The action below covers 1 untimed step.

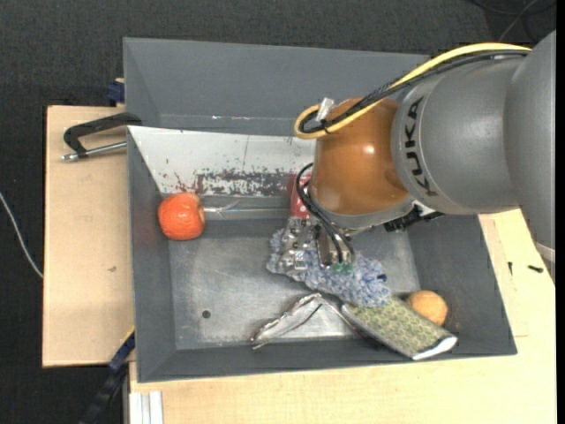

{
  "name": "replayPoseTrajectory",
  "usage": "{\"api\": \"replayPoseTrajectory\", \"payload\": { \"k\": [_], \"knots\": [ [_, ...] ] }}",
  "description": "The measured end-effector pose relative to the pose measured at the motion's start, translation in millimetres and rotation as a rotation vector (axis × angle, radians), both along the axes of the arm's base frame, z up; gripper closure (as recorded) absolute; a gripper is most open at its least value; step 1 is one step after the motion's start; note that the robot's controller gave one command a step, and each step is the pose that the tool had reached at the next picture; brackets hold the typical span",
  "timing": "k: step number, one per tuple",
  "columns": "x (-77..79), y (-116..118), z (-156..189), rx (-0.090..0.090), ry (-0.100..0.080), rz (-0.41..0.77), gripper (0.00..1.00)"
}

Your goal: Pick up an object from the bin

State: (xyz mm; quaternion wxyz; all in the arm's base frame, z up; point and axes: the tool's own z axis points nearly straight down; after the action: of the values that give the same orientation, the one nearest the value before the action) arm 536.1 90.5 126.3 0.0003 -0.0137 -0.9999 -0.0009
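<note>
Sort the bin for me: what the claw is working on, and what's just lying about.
In play: claw; crumpled silvery wad and blue knitted cloth under it, in the middle.
Lying about: orange ball, view's left; small tan ball, view's right; speckled green pad and silvery strip, near edge.

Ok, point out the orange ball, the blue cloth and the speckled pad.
orange ball (181,216): camera view, centre of the ball.
blue cloth (360,279): camera view, its right part.
speckled pad (395,327): camera view, middle of its top face.
</note>
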Motion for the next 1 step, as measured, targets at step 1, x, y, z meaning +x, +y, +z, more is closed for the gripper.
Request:
{"api": "replayPoseTrajectory", "payload": {
  "k": [1],
  "knots": [
    [-23.3, -2.3, 138.5, 0.0, -0.005, 0.029, 1.0]
  ]
}}
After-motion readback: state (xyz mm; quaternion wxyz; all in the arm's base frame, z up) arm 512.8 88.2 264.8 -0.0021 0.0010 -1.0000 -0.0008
